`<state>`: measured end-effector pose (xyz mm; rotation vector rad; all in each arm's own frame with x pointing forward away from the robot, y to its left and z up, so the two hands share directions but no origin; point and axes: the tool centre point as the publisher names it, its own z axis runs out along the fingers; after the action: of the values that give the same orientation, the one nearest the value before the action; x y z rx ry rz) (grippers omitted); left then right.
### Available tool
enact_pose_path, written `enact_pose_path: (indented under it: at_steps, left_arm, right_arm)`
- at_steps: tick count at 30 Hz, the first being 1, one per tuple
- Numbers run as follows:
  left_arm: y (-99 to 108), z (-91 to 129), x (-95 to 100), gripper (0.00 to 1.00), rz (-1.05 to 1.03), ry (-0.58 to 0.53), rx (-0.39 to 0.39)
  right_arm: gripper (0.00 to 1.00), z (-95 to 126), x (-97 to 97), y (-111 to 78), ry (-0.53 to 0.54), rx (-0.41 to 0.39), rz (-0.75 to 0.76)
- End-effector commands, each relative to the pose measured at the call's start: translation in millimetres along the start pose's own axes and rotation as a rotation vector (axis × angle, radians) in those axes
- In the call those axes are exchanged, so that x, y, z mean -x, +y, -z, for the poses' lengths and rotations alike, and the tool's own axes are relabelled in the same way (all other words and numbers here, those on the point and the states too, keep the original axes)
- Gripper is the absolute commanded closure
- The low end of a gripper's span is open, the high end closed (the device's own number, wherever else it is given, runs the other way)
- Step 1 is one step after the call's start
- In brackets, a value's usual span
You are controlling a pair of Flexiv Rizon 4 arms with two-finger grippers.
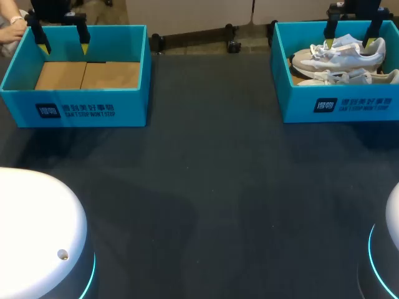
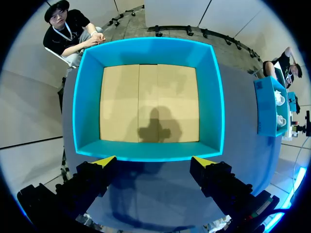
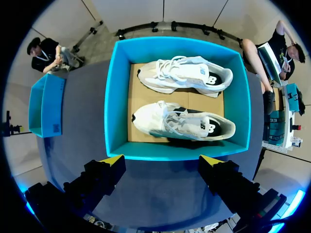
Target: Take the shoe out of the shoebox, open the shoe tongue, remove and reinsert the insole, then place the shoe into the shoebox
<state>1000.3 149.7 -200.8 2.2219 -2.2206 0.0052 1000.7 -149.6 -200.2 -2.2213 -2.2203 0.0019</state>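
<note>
On the dark table [image 1: 206, 187] two blue boxes stand well apart. The left gripper [image 2: 154, 161] hangs above the left box [image 2: 87, 107], fingers spread, holding nothing. The right gripper [image 3: 162, 159], also spread, hangs above the right box [image 3: 114, 97]. Inside it a shoe [image 3: 182, 124] lies beside a second shoe [image 3: 184, 75].

The left shoebox [image 1: 134, 106] is carrying print on its front wall. A dark square badge [image 1: 47, 111] with white marks is sitting there. Beside it, two lines of dark lettering [image 1: 88, 111] are running, the upper in larger characters and the lower in small capitals. The right shoebox [image 1: 296, 103] is showing the same layout: a second badge [image 1: 325, 105] and second lettering [image 1: 366, 104]. The wording is not being transcribed.

In the right wrist view, the far shoe [image 3: 180, 73] is displaying a side emblem [image 3: 202, 73]. The near shoe [image 3: 175, 124] is displaying a like emblem [image 3: 208, 127]. Both are too small to read.
</note>
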Motion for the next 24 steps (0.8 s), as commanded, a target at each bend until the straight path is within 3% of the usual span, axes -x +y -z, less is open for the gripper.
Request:
enact_pose_path:
  at_steps: [1,13,24]
  left_arm:
    - [0.2,0.3,0.0,0.00,0.000,-0.001,0.001]
    - [0.2,0.3,0.0,0.00,0.000,-0.001,0.001]
    - [0.2,0.3,0.0,0.00,0.000,-0.001,0.001]
  right_arm:
    - [0.00,0.1,0.1,-0.1,0.000,0.000,0.000]
    - [0.00,0.1,0.1,-0.1,0.000,0.000,0.000]
    - [0.00,-16.2,58.8,15.7,-0.029,0.093,-0.140]
